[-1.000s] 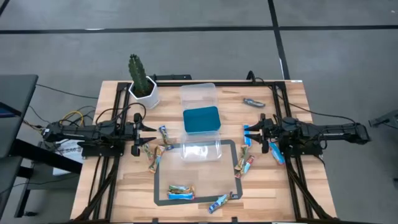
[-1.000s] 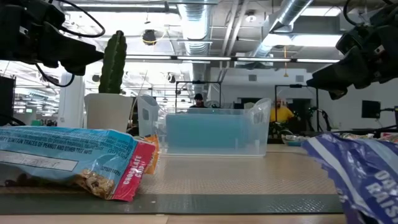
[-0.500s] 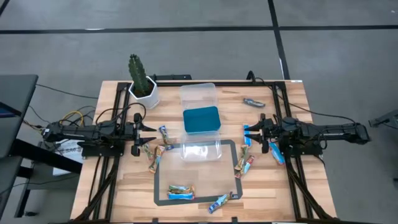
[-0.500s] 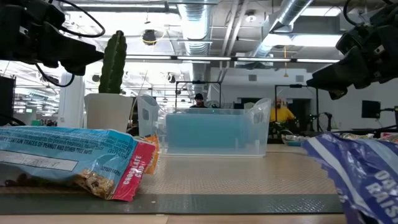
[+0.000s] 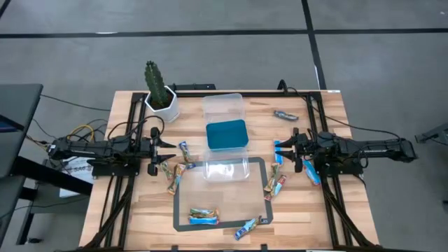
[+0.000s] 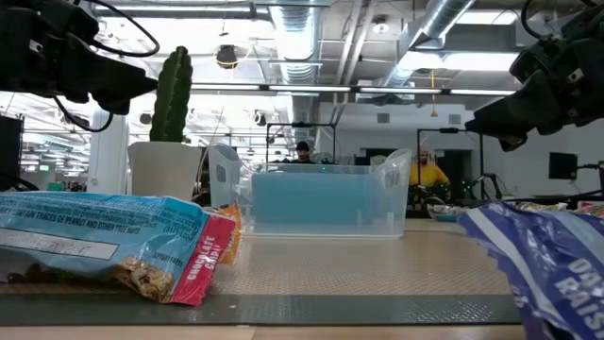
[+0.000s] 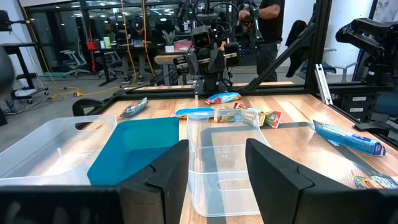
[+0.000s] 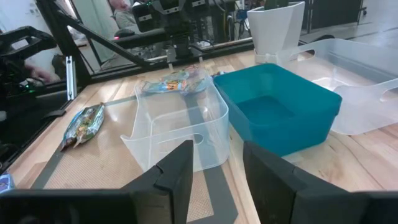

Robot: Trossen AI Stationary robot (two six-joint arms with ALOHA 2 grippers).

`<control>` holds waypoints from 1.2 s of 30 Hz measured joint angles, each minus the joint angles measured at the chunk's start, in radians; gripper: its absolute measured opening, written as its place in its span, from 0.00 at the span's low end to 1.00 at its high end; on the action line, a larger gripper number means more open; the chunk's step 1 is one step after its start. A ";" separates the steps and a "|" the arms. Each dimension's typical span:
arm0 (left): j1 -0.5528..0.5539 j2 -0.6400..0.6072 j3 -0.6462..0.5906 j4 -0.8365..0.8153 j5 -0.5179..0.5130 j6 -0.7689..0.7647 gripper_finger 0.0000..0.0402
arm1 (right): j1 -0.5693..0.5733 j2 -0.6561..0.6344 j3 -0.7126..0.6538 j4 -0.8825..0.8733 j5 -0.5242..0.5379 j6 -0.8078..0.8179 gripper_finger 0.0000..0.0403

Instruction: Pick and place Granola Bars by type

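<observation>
Left gripper hovers by the worktop's left edge, fingers parted, holding nothing. Right gripper hovers by the right edge, likewise parted and empty.

Granola Bars lie scattered: three near the front edge, others just beside each gripper.

Three tubs in mid-table; the blue tub sits between two clear ones.

Only the low view shows a bar's wrapper up close; print partly legible. Cactus pot stands at the back left corner.
</observation>
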 joint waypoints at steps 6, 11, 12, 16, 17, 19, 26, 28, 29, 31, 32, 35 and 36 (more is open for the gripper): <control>0.000 0.000 0.000 0.000 0.000 0.000 0.38 | 0.000 0.000 0.000 0.000 0.000 0.000 0.33; 0.000 0.000 0.000 0.000 0.000 0.000 0.38 | 0.000 0.000 0.000 0.000 0.000 0.000 0.33; 0.000 0.000 0.000 0.000 0.000 0.000 0.38 | 0.000 0.000 0.000 0.000 0.000 0.000 0.33; 0.000 0.000 0.000 0.000 0.000 0.000 0.38 | 0.000 0.000 0.000 0.000 0.000 0.000 0.33; 0.000 0.000 0.000 0.000 0.000 0.000 0.38 | 0.000 0.000 0.000 0.000 0.000 0.000 0.33; 0.000 0.000 0.000 0.000 0.000 0.000 0.38 | 0.000 0.000 0.000 0.000 0.000 0.000 0.33; 0.000 0.000 0.000 0.000 0.000 0.000 0.38 | 0.000 0.000 0.000 0.000 0.000 0.000 0.33; 0.000 0.000 0.000 0.000 0.000 -0.002 0.38 | 0.000 0.000 0.000 0.000 0.000 0.000 0.33; 0.000 0.000 0.000 0.000 0.000 -0.007 0.38 | 0.000 0.000 0.000 0.000 0.000 0.000 0.33; 0.000 0.000 0.000 0.000 0.000 -0.024 0.38 | 0.000 0.000 0.000 0.000 0.000 0.000 0.33; 0.000 0.000 0.000 0.000 0.000 -0.035 0.38 | 0.000 0.000 0.000 0.000 0.000 0.000 0.33; 0.000 0.000 0.000 0.000 0.000 -0.052 0.38 | 0.000 0.000 0.000 0.000 0.000 0.000 0.33; 0.000 0.000 0.000 0.000 0.000 -0.052 0.38 | 0.000 0.000 0.000 0.000 0.000 0.000 0.33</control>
